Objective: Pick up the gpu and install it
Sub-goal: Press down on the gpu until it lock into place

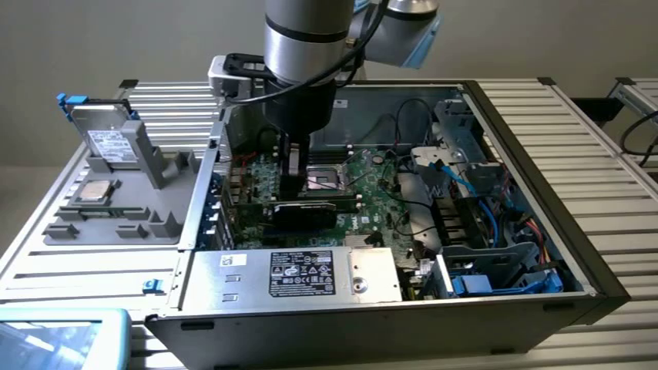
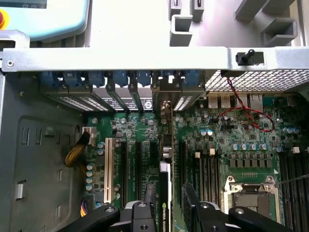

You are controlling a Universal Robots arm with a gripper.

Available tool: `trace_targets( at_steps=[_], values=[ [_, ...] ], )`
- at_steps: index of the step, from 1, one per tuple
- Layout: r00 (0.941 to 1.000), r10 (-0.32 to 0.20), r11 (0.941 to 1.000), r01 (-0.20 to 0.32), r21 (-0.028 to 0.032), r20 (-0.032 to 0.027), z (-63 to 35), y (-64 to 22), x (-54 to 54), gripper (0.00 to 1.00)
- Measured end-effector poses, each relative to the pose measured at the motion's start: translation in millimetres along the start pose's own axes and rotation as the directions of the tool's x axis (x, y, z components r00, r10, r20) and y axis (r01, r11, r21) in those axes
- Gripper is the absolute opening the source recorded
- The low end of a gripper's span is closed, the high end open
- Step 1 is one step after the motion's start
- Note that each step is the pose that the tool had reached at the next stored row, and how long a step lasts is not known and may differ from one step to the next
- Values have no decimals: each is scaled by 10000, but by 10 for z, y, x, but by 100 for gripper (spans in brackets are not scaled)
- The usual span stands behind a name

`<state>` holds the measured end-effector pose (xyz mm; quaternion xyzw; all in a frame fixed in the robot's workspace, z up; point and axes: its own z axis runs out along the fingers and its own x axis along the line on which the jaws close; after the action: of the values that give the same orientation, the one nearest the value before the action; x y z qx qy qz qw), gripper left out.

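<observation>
A: Down inside the open computer case point(image 1: 514, 254), why does the gpu point(image 2: 165, 188) stand on edge?

B: The gripper's fingers point(image 2: 192, 203) are part open around the card, but the lower edge meets a motherboard point(image 2: 241, 140) slot. The card stands upright there, bracket end toward the rear slot covers point(image 2: 120, 82) at twelve o'clock in the wrist view.

A: Seated?

B: I cannot tell.

Slatted metal table point(image 1: 606, 139), open computer case point(image 1: 535, 293), grey parts tray point(image 1: 103, 223), blue-edged tablet point(image 1: 62, 339)
</observation>
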<state>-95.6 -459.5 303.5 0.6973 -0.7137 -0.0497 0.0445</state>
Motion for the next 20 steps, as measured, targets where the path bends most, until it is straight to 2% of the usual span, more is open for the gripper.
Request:
trace_targets(
  at_steps=[6,8,9,12,14,20],
  values=[
    [10000,-1,10000,1,0,11,-14,2,0,36],
    [10000,-1,10000,1,-1,14,-19,3,0,28],
    [10000,-2,10000,2,-1,16,-21,3,0,28],
    [10000,-2,10000,2,0,20,-22,3,0,12],
    [10000,-1,10000,1,68,-2,-10,25,-5,12],
    [10000,8,9992,-6,388,-58,39,97,-28,12]
  ],
)
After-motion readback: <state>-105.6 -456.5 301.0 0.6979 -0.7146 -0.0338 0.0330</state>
